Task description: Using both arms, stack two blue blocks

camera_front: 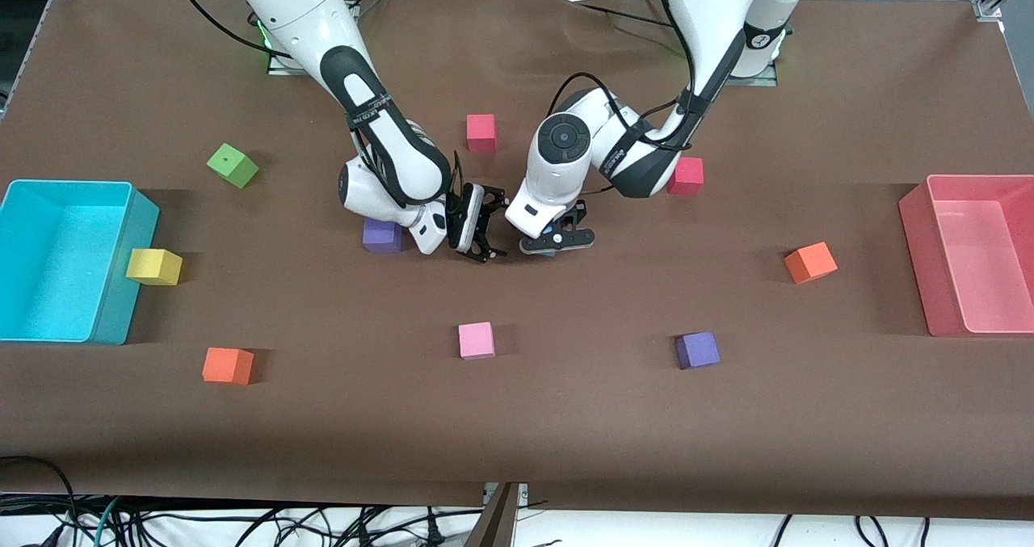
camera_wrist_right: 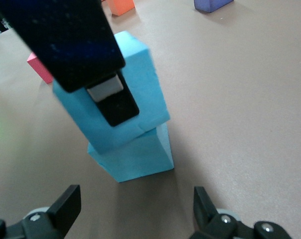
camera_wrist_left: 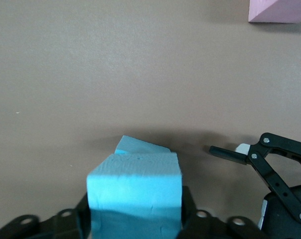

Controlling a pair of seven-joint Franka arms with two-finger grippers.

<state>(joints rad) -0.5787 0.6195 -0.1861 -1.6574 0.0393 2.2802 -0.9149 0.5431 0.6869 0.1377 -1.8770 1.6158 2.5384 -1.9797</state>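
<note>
My left gripper point(camera_front: 557, 240) is letting go of one sky-blue block point(camera_wrist_left: 134, 184) at mid-table. That block is on top of the second blue block point(camera_wrist_left: 140, 147), which rests on the table. In the right wrist view the upper block point(camera_wrist_right: 145, 84) touches the lower block point(camera_wrist_right: 135, 154) and sits turned and offset from it. A left fingertip point(camera_wrist_right: 113, 104) is at its side. Only a sliver of blue point(camera_front: 550, 251) shows under the left hand in the front view. My right gripper point(camera_front: 477, 236) is open and empty, low beside the stack toward the right arm's end; it also shows in the left wrist view point(camera_wrist_left: 270, 159).
A purple cube point(camera_front: 381, 235) lies close by the right wrist. A pink cube point(camera_front: 476, 340) and another purple cube point(camera_front: 697, 350) lie nearer the camera. Red cubes point(camera_front: 481, 132) point(camera_front: 686, 176), orange cubes point(camera_front: 809, 262) point(camera_front: 227, 365), a cyan bin point(camera_front: 121, 288) and a pink bin point(camera_front: 917, 256) stand around.
</note>
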